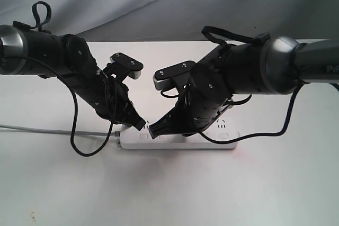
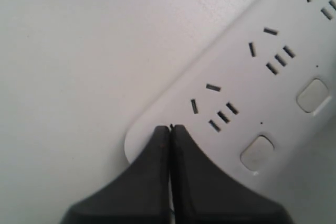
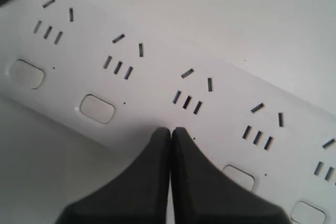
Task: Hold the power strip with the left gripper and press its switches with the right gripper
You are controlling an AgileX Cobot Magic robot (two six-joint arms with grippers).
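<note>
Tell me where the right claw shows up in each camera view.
Exterior view: right claw, centre of picture, tip at the power strip.
Left wrist view: not in it.
Right wrist view: claw shut, tips on the strip by its middle socket.
Shared landmark: the power strip.

power strip [image 1: 175, 144] partly hidden, cord [image 1: 42, 129] cut off

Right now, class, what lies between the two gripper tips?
Only a short bare stretch of the power strip separates the left gripper from the right gripper, seen in the exterior view.
</note>
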